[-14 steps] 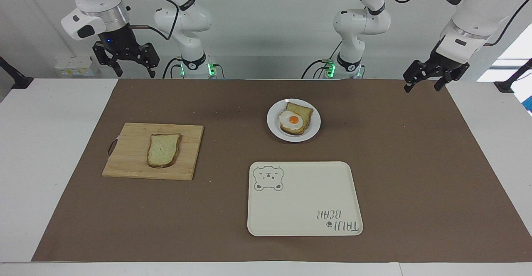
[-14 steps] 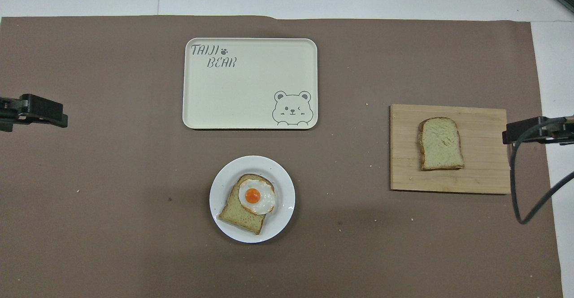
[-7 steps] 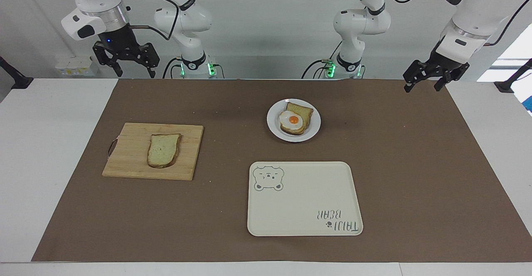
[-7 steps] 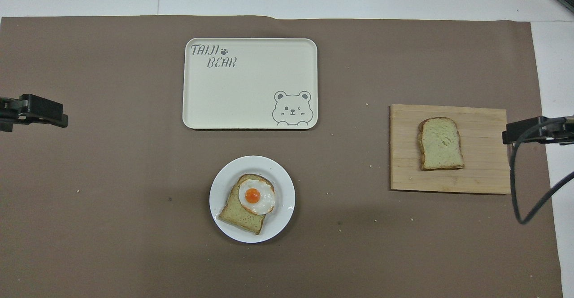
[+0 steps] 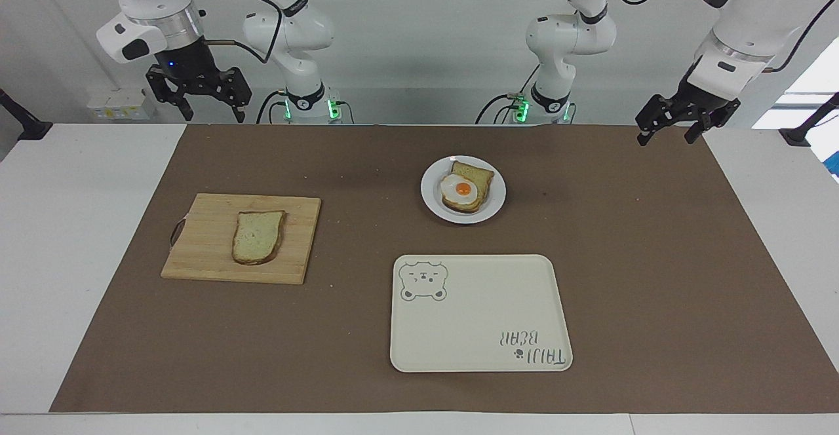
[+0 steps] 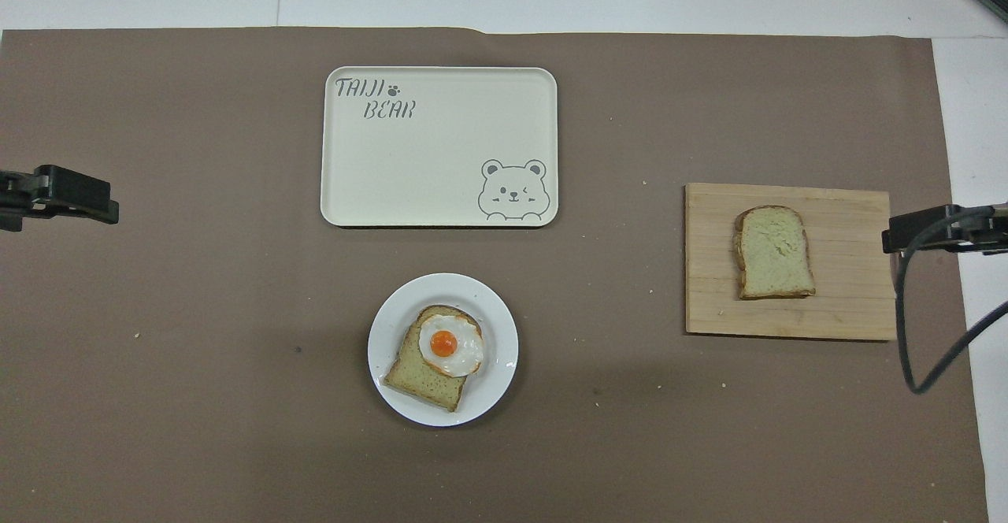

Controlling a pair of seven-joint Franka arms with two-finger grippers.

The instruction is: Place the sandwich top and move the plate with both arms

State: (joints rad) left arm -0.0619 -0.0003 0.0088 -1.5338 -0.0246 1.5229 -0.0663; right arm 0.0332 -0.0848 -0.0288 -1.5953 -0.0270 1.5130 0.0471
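The sandwich top [image 5: 258, 236] [image 6: 774, 251], a plain slice with a brown crust, lies flat on a wooden cutting board [image 5: 210, 251] toward the right arm's end of the table. The small white plate [image 5: 432, 192] [image 6: 394, 326] sits mid-table, near the robots, and carries a bread slice with a fried egg [image 5: 464, 190] on it. My right gripper [image 5: 213, 117] [image 6: 937, 231] hangs open and empty, high over the table edge by the board. My left gripper [image 5: 665, 139] [image 6: 59, 196] hangs open and empty over the mat's edge at the left arm's end.
A cream rectangular tray [image 5: 478, 317] [image 6: 425, 161] with a bear drawing lies farther from the robots than the plate. A brown mat [image 5: 655, 258] covers most of the white table. A black cable [image 6: 906, 334] loops down from the right gripper beside the board.
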